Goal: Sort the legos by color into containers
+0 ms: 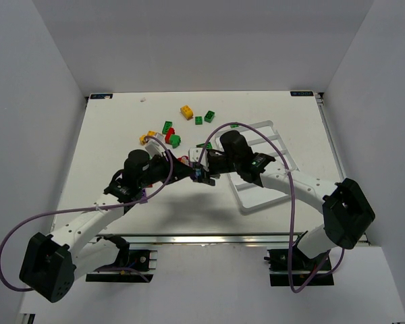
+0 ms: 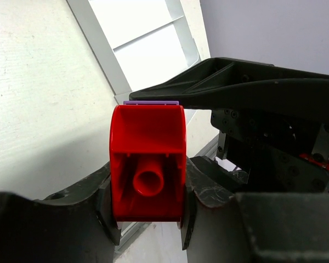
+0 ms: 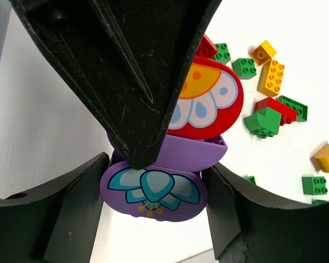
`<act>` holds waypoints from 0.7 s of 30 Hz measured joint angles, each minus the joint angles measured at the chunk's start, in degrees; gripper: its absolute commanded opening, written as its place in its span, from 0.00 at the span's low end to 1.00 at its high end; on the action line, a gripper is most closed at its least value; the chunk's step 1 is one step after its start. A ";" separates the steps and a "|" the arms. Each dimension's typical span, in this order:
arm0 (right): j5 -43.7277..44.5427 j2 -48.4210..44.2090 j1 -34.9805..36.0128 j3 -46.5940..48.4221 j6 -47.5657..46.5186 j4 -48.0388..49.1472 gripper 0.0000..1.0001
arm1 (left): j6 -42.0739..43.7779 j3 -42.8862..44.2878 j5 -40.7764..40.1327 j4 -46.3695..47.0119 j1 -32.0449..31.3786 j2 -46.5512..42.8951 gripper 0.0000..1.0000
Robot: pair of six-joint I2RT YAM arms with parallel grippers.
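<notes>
Filling left end effector (image 2: 148, 189) — red lego (image 2: 147, 137)

Bright, even light; soft shadows.

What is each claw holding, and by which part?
Left claw clamps the red brick by its opposite side walls; right claw clamps the purple brick joined to it, by its sides.

One white divided tray (image 1: 270, 144). Loose green legos (image 3: 244, 67): about seven. Loose yellow legos (image 3: 271, 76): three. Loose red lego (image 3: 274, 109): one certain. Stacked pair, clamped: one red printed brick (image 3: 208, 104), one purple brick (image 3: 153, 192).
</notes>
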 measured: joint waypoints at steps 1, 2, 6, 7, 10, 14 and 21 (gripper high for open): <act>0.00 0.00 0.00 -0.02 0.00 0.00 0.00 | 0.09 0.00 -0.04 -0.20 0.00 -0.15 0.08; -0.02 0.00 0.00 -0.07 0.02 0.04 0.00 | 0.24 0.00 -0.20 -0.61 -0.02 -0.46 0.06; -0.33 -0.17 0.37 -0.39 -0.02 0.63 0.00 | 0.92 0.07 -2.23 -3.06 -0.37 -2.67 0.00; -0.42 -0.28 0.52 -0.52 -0.02 0.87 0.00 | 1.09 0.20 -3.04 -4.15 -0.52 -3.50 0.00; -0.87 -0.96 0.98 -1.25 -0.09 2.45 0.00 | 1.88 0.52 -4.35 -6.40 -0.87 -5.64 0.00; -0.96 -1.95 1.22 -1.68 -0.15 3.67 0.00 | 2.97 1.68 -6.03 -9.07 -1.14 -8.24 0.00; 1.99 -2.47 -1.68 -5.05 -0.02 0.04 0.00 | 4.50 3.02 -10.69 -11.54 -0.61 -12.92 0.00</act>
